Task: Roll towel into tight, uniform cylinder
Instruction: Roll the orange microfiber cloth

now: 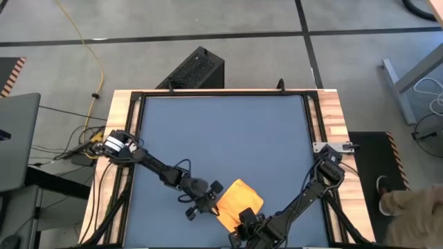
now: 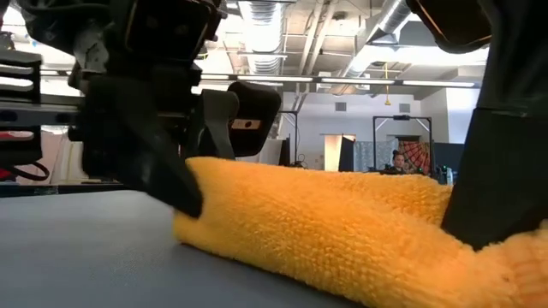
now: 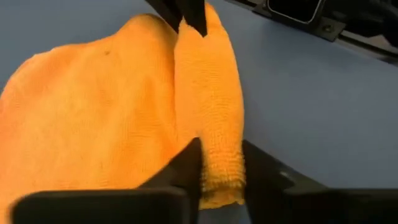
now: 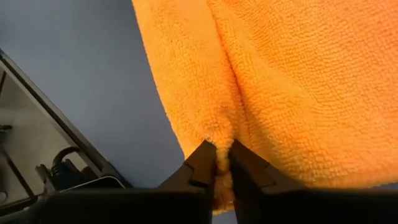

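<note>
The yellow towel [image 1: 240,201] lies near the table's near edge, between my two grippers. Its near edge is turned over into a narrow roll [image 3: 208,99] that rests on the flat part of the cloth and the tabletop; it also shows in the low view [image 2: 342,227]. My left gripper [image 1: 211,205] is shut on the roll's left end. My right gripper [image 1: 243,225] is shut on the roll's right end. No white tag shows. My left gripper pinches the rolled edge at its left end [image 3: 221,165] between its two fingers, which lie across the roll, coming low from the table's left. The roll rests on the table. My right gripper pinches the rolled fold at its right end [image 4: 222,149] between its two fingers, several layers. The fingers come from the near side, slanting down. The towel lies on the table beyond them.
The dark blue tabletop [image 1: 221,138] stretches bare toward the far edge. A wooden frame with black rails [image 1: 315,117] borders the table. A black rail [image 3: 323,25] runs close to the towel at the near edge. A person's shoe [image 1: 408,202] shows on the floor at right.
</note>
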Action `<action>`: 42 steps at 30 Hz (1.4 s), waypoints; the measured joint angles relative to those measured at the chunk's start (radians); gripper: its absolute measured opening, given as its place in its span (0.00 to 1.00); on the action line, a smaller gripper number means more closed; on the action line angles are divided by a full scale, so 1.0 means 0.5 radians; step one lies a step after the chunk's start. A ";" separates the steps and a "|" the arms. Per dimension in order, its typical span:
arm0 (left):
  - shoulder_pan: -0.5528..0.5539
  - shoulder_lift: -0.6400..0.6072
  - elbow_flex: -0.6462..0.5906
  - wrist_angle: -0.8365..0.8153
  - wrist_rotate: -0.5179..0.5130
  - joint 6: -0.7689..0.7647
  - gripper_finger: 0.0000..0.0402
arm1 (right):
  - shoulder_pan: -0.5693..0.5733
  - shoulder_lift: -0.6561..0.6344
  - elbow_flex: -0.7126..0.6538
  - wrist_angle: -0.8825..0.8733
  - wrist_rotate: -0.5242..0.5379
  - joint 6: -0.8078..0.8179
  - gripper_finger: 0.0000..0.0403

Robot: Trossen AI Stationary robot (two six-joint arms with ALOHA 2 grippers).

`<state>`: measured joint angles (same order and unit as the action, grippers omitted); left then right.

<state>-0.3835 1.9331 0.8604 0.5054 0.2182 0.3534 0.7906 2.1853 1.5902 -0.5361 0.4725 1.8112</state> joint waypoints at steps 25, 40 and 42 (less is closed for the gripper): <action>0.243 -0.001 0.359 -0.694 0.302 -0.334 0.00 | -0.005 -0.272 -0.002 -0.182 -0.014 -0.577 0.49; 0.330 -0.001 0.387 -0.871 0.326 -0.488 0.00 | -0.185 -0.188 -0.002 -0.098 -0.189 -1.216 0.45; 0.343 -0.002 0.388 -0.892 0.329 -0.503 0.00 | -0.200 -0.162 0.000 -0.104 -0.231 -1.207 0.44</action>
<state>-0.2120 1.9324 1.0545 0.0594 0.3827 0.1019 0.6904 2.1043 1.5902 -0.5881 0.3571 1.2077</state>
